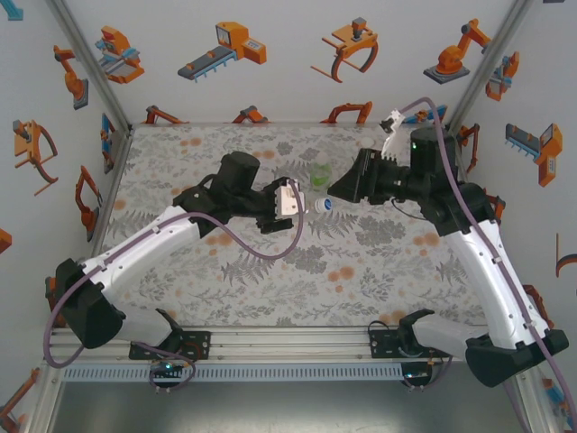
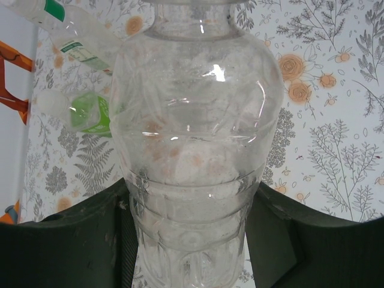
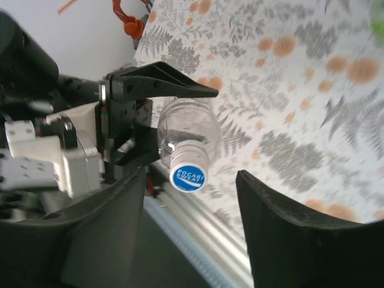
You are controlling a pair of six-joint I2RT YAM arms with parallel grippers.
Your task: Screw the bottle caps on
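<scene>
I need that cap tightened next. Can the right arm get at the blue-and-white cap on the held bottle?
Probably yes. The right gripper has open jaws, with the blue-and-white cap lined up between their tips and nothing in between; the left gripper holds the clear bottle with its neck toward them.

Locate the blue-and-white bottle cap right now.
The cap sits on the neck of the clear bottle held by the left gripper, mid-table in the top view; the right wrist view frames it inside the open right gripper.
</scene>
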